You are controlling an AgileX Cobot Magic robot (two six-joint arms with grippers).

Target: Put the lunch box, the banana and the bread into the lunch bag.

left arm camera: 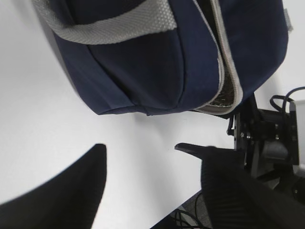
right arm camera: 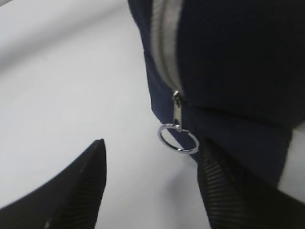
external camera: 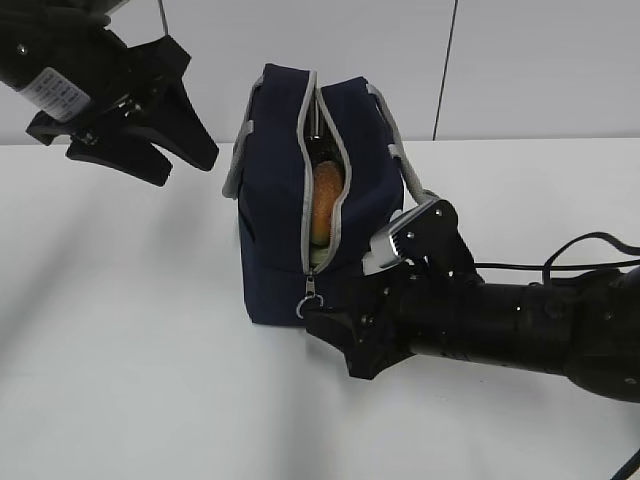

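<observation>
The navy lunch bag (external camera: 280, 210) stands upright mid-table with its grey zipper open down the near end. The golden-brown bread (external camera: 326, 205) shows inside the opening. Something pale yellow-green shows below it. The zipper's ring pull (external camera: 306, 303) hangs at the bag's lower front. My right gripper (external camera: 330, 347) is open and empty low beside that end; in the right wrist view (right arm camera: 150, 148) the ring pull (right arm camera: 177, 138) hangs just ahead, near the right finger. My left gripper (external camera: 183, 168) is open and empty, raised to the left of the bag (left arm camera: 157, 57), and it also shows in the left wrist view (left arm camera: 140, 150).
The white table (external camera: 120, 330) stretches left and in front of the bag, with a white wall behind. Black cables (external camera: 560, 260) trail along the right arm. The table's edge and cables below it (left arm camera: 190, 214) show in the left wrist view.
</observation>
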